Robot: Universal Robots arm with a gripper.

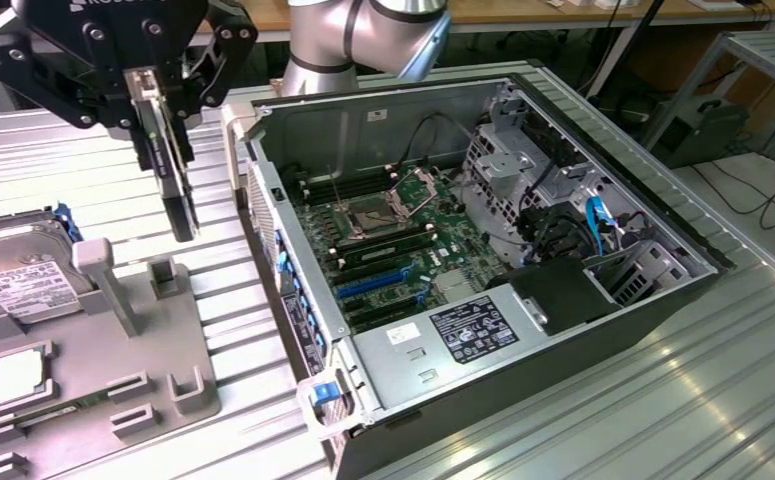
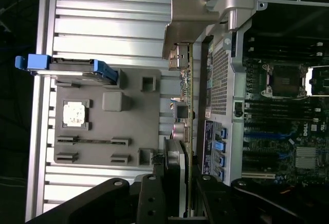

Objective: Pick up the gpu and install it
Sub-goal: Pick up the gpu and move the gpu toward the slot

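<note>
The gpu [image 1: 178,195] hangs edge-down in the air, a thin dark board with a silvery bracket, above the grey fixture tray [image 1: 160,385] and just beside the open computer case [image 1: 260,190] on the exterior view's left. My gripper [image 1: 158,105] is shut on its upper part. In the wrist view the gpu [image 2: 189,95] appears edge-on between the black fingers [image 2: 154,193], its metal bracket [image 2: 187,23] at the far end, over the gap between tray and case. The motherboard [image 1: 407,235] lies exposed inside, with blue expansion slots [image 1: 367,285].
A silver hard drive [image 1: 20,265] with a white label stands in a blue bracket on the tray, and a square processor chip [image 1: 14,375] lies nearer the front. Cables and a drive cage [image 1: 547,190] crowd the case's far side. Ribbed metal tabletop [image 1: 707,400] surrounds everything.
</note>
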